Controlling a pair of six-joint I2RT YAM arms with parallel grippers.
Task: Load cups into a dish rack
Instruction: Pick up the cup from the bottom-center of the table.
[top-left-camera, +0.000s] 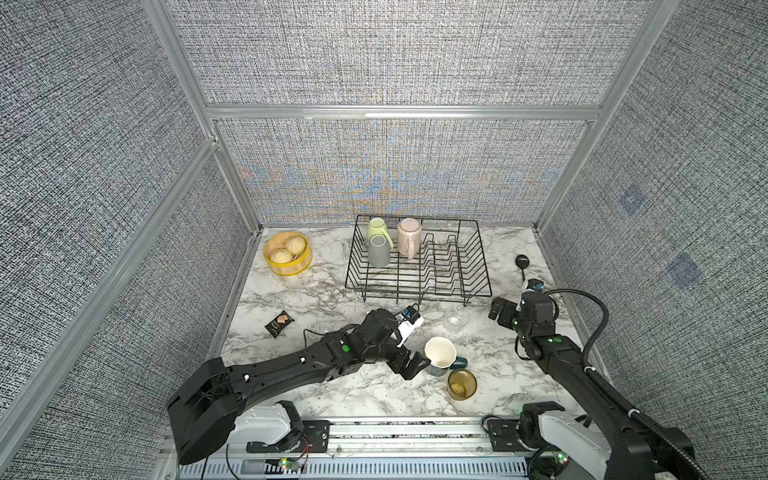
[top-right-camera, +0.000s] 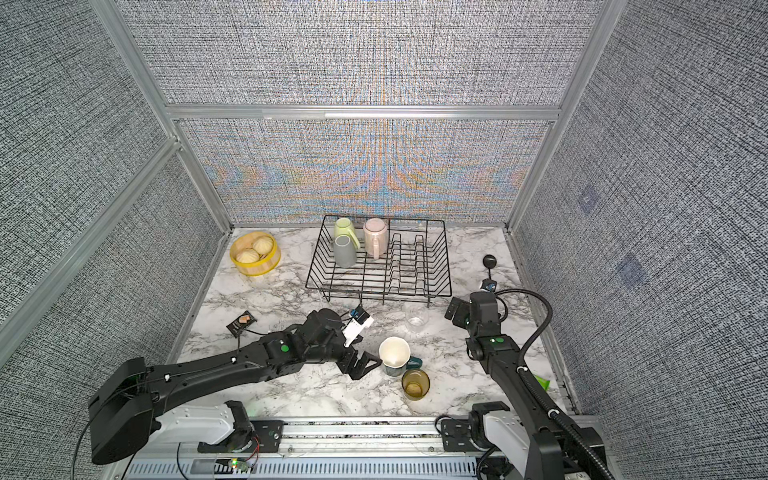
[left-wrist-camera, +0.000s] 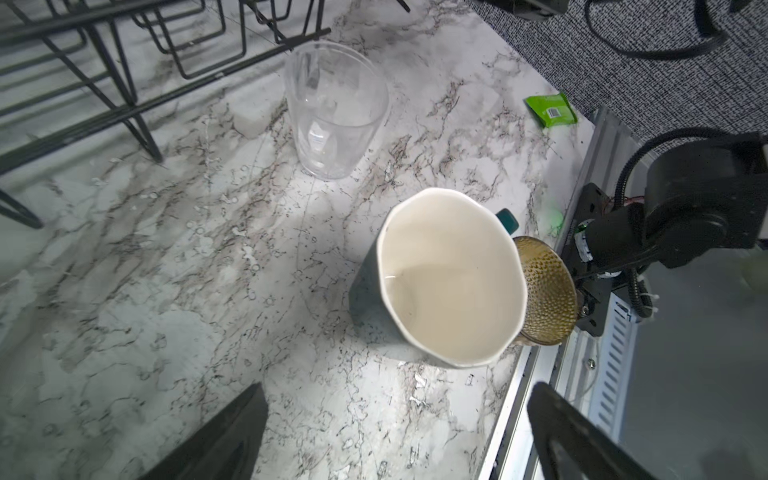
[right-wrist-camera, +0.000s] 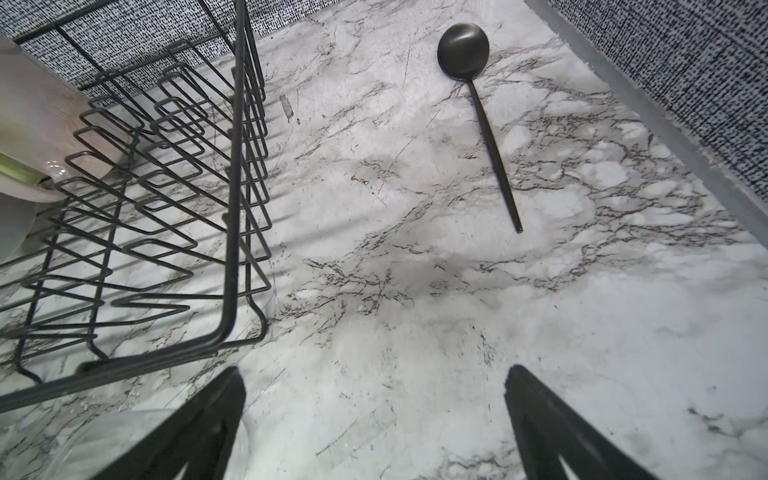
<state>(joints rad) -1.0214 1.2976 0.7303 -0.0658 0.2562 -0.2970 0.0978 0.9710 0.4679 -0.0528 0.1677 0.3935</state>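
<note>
My left gripper (top-left-camera: 417, 364) hangs with its jaws spread wide and empty at nine o'clock of the dark teal ceramic mug with a cream, faceted inside (top-left-camera: 438, 354). The mug stands upright on the marble-patterned table (top-left-camera: 316, 291), its handle turned to three o'clock, away from me. I judge that leaves me the smooth glazed wall to close on. The dimpled amber glass tumbler (top-left-camera: 461, 384) crowds it at five o'clock, so that side looks tight. The plain clear glass (top-left-camera: 456, 322) waits at one o'clock, just before the black wire dish rack (top-left-camera: 432, 266).

In the rack's eleven o'clock corner sit the light green mug (top-left-camera: 376, 227), the matte grey mug (top-left-camera: 379, 251) and the tall pale pink mug (top-left-camera: 409, 239), clear of the upright dividers.

My right gripper (top-left-camera: 500, 311), also wide and empty, hovers at three o'clock of the clear glass.
</note>
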